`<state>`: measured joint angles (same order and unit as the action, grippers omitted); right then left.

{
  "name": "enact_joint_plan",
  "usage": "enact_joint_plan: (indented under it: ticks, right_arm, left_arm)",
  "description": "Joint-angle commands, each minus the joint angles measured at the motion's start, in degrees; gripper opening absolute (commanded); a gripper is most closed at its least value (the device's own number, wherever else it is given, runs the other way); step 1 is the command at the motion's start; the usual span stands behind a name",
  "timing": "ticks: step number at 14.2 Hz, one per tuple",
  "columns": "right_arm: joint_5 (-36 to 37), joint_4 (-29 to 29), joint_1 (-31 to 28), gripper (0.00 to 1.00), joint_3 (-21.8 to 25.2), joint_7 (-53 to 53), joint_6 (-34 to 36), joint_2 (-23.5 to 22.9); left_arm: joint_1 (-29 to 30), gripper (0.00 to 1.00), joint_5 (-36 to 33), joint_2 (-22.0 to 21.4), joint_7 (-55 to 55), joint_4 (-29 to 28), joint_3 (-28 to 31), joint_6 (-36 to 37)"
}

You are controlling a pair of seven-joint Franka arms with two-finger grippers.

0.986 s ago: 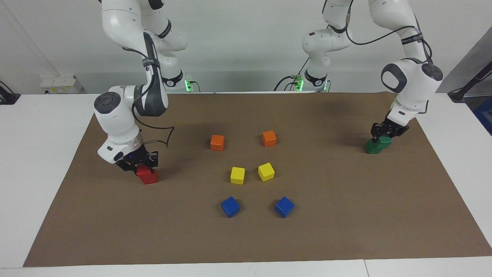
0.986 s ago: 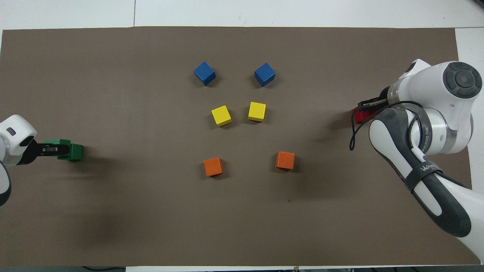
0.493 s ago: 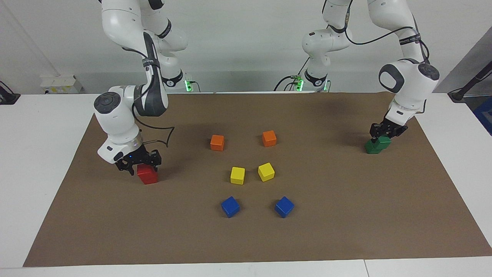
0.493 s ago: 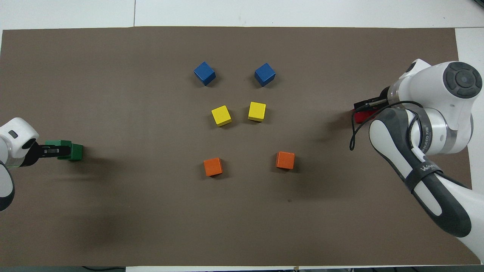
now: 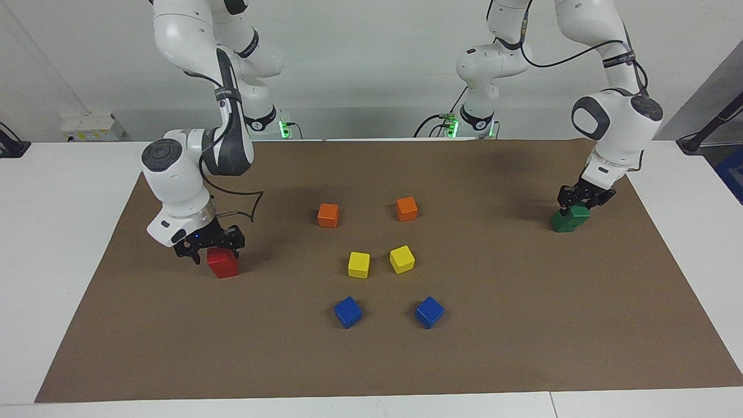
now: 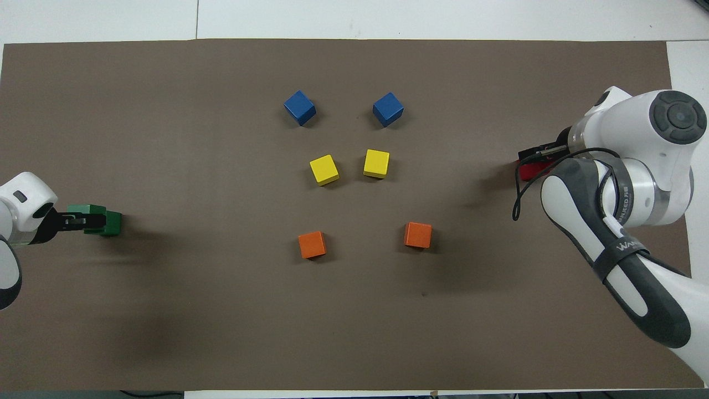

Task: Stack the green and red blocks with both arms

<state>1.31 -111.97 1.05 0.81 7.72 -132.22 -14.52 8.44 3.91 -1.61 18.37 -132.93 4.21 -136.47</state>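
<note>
Two grippers low over their blocks

Reading the brown paper mat (image 5: 522,325) as a clock with the robots at six, the right gripper (image 5: 216,254) stands at three, fingers spread astride a bright red matte cube (image 5: 224,266) directly beneath it. I see only one red cube. At nine, by the mat's edge, the left gripper (image 5: 576,203) sits on two touching dark green matte cubes (image 5: 564,223), one seemingly riding askew on the other. Whether it grips I cannot tell. Each arm's likely next move is straight up, and the nearest orange cube (image 5: 328,215) stands well apart toward centre
</note>
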Motion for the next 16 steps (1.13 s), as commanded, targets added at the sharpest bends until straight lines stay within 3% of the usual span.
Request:
enact_joint_plan:
  ticks: [1,6,10,14,16]
  right_arm:
    - [-0.35,3.14,-0.26,1.00,-0.29,-0.33,7.54,2.56]
    - [-0.44,5.89,0.27,1.00,-1.08,-2.36,20.57,12.48]
    - [-0.44,6.50,0.27,1.00,-1.16,-2.36,27.87,20.40]
    - [0.09,15.71,-0.43,1.00,-0.99,-2.36,40.43,19.71]
    - [0.62,19.06,-0.70,1.00,-0.99,-2.36,45.01,18.57]
  left_arm:
    - [-0.09,1.00,-0.13,-0.77,0.00,4.15,-0.16,6.98]
    - [-0.17,1.00,-0.48,-0.94,0.09,15.66,-0.16,21.30]
    - [-0.35,1.00,-0.48,-4.19,-1.49,19.72,-1.04,25.81]
    - [-2.71,1.00,-1.44,-0.78,-16.23,31.38,-1.57,34.23]
    - [-5.26,1.00,-3.81,1.77,-18.54,37.80,-1.57,39.23]
